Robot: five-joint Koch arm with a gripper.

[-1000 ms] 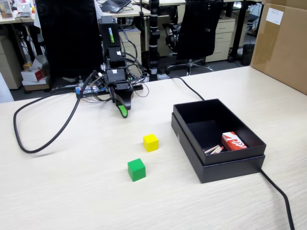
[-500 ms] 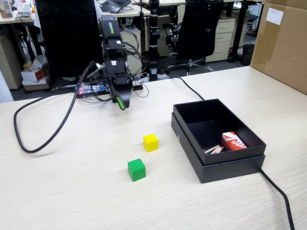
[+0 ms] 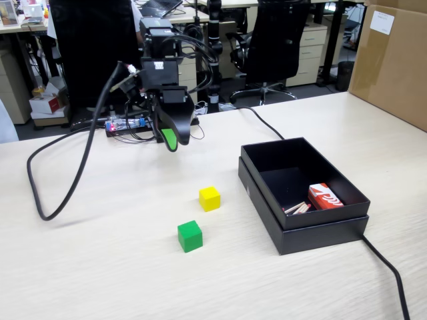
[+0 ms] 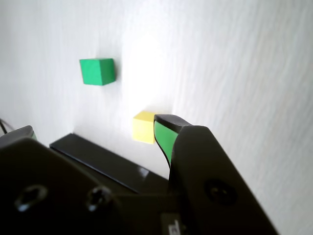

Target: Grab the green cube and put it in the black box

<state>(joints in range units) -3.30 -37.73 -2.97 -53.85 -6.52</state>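
raised above the table [image 3: 80, 267] near its far edge, the gripper [image 3: 171, 141] hangs with its green-lined tip pointing down, well apart from both cubes and holding nothing. in the fixed view the two jaws overlap, so that picture alone does not settle their state. in the wrist view one green-lined jaw tip shows near the middle and a second tip peeks in at the left edge, with a wide gap of table between them, so the gripper [image 4: 93, 129] stands apart.

the green cube [image 3: 189, 236] sits flat on the pale wood table, nearer the camera than the yellow cube [image 3: 209, 198], with a clear gap between the two. in the wrist view the green cube [image 4: 97, 71] lies toward the upper left, and the yellow cube [image 4: 144, 127] is partly hidden behind the jaw tip.

the black box [image 3: 267, 190] rests on the table to the right of the cubes in the fixed view, open at the top, apart from both cubes. inside it, at the near right corner, lies a small red-and-white carton [image 3: 324, 197], and just beside it to the left a few pale thin sticks [image 3: 297, 209] on the box floor; what they are cannot be told. the rest of the box floor is bare black.

a black cable [image 3: 67, 190] loops across the table to the left of the arm, and another cable [image 3: 387, 267] runs off from the box's near corner.
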